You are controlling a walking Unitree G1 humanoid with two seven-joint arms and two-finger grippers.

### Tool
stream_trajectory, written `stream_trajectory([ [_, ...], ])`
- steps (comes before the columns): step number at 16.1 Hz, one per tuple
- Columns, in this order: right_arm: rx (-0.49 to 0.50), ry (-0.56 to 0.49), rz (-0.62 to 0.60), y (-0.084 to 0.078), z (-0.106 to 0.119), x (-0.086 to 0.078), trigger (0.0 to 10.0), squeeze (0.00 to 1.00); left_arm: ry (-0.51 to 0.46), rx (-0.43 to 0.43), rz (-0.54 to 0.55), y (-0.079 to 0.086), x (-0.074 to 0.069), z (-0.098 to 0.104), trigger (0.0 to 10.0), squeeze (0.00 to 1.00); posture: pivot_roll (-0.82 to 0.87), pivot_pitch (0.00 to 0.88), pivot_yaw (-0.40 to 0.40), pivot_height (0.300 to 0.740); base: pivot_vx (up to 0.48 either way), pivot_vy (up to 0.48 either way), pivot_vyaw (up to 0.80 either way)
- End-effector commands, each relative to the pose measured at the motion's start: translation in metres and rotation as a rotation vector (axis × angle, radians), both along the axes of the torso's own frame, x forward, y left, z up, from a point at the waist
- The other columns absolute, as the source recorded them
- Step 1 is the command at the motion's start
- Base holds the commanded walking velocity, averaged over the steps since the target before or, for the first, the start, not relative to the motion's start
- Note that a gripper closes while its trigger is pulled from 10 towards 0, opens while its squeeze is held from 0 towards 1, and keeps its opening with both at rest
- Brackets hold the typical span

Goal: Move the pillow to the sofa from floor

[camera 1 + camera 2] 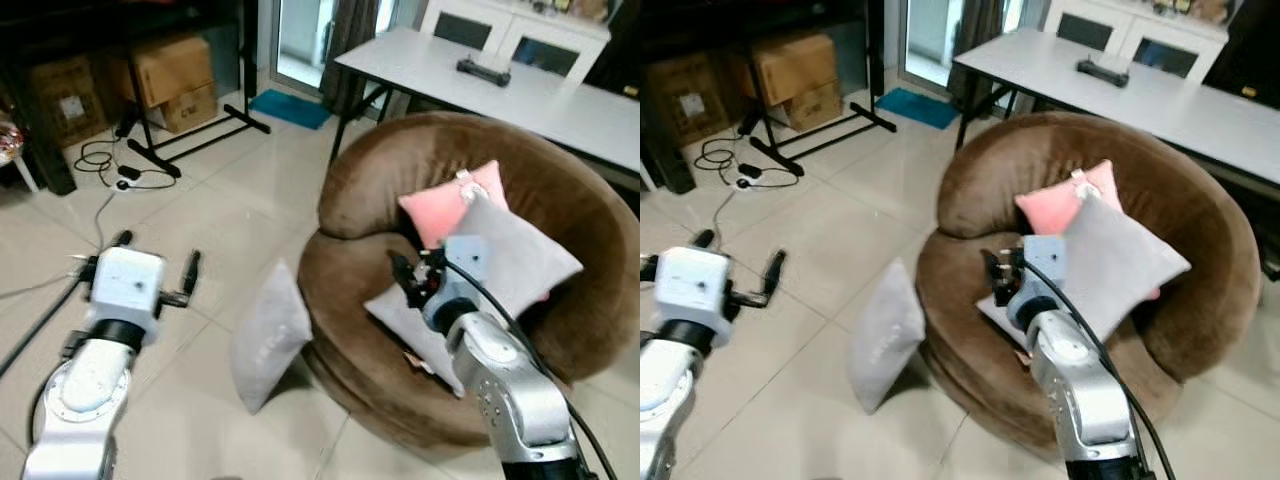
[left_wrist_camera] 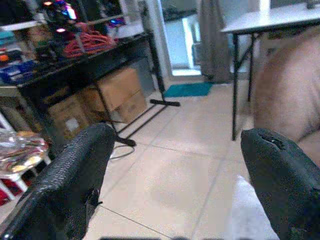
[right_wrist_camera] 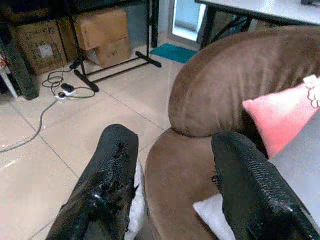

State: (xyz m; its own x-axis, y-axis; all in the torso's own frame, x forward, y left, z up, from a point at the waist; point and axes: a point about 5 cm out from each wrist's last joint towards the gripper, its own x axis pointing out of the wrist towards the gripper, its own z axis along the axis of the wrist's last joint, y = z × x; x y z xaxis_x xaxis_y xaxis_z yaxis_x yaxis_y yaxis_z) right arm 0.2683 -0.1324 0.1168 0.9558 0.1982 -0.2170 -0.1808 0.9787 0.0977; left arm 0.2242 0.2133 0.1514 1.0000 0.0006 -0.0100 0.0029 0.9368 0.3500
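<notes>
A grey pillow (image 1: 270,335) leans on the floor against the brown sofa (image 1: 560,200). The left gripper (image 1: 155,265) hovers spread and empty beside it; the right gripper (image 3: 172,192), jaws apart, holds nothing over the seat.

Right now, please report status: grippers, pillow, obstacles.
Left gripper open, empty, above the floor. Right gripper open, empty, over the sofa seat. Grey pillow on the floor, leaning against the sofa front. Nothing blocks it.
</notes>
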Motion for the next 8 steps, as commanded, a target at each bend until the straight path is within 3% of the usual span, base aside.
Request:
stream_trajectory([
  [1, -0.021, -0.010, -0.043, -0.0131, 0.0022, 0.0011, 10.0, 0.00, -0.024, -0.027, -0.025, -0.0083, 0.0018, 0.0039, 10.0, 0.00, 0.07, 0.000, -0.104, 0.740, 0.000, 0.000, 0.00],
  [6, -0.009, -0.014, -0.007, -0.0042, 0.0035, 0.0010, 10.0, 0.00, -0.026, -0.069, -0.015, -0.0052, 0.0047, 0.0054, 10.0, 0.00, 0.08, 0.000, -0.102, 0.740, 0.049, 0.000, 0.78],
  [8, -0.011, -0.019, -0.033, -0.0061, 0.0029, 0.0022, 10.0, 0.00, -0.020, -0.067, -0.021, -0.0054, 0.0044, 0.0045, 10.0, 0.00, 0.08, 0.000, -0.101, 0.740, 0.247, 0.000, 0.00],
])
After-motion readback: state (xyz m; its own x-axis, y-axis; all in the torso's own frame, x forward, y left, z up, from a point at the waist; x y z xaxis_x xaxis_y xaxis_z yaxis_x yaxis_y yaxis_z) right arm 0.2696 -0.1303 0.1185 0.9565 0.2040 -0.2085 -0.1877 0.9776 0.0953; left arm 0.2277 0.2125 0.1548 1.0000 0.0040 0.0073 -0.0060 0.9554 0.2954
